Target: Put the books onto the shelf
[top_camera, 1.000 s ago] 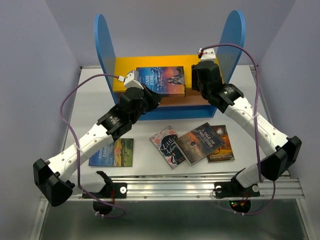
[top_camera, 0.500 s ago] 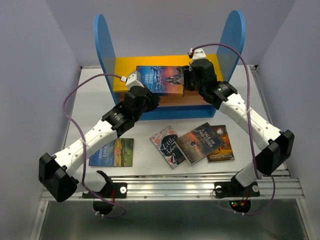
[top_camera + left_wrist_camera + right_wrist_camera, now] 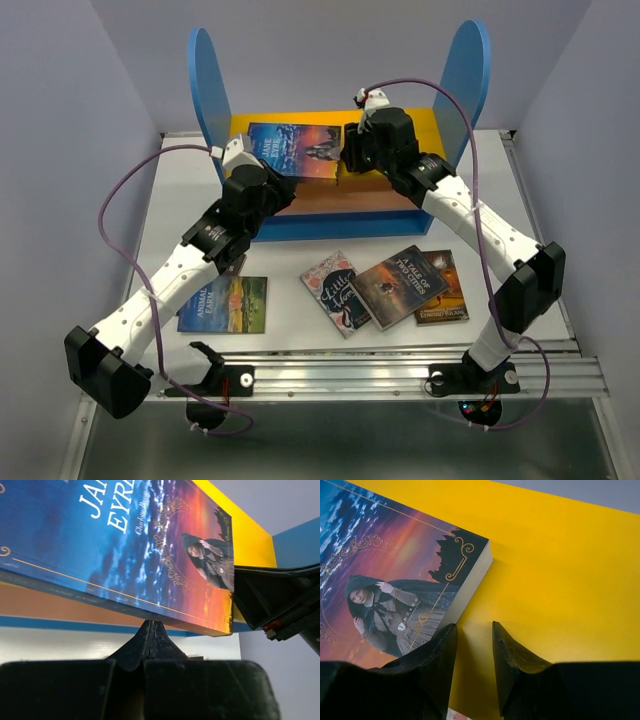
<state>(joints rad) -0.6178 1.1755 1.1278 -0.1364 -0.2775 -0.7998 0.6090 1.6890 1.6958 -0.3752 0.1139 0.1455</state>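
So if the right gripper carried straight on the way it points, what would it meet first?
Probably the shelf's yellow top board, just beside the Jane Eyre book; that book's edge might get clipped, since depth is unclear.

Top view: I cannot make out the left end effector point(image 3: 152, 629); its own wrist covers it, along with the near-left corner of the Jane Eyre book point(image 3: 295, 148). Both wrist views cut that cover off at the frame edge. 1 right-hand book point(image 3: 447, 298) lies partly under A Tale of Two Cities point(image 3: 398, 284), title too small to read.
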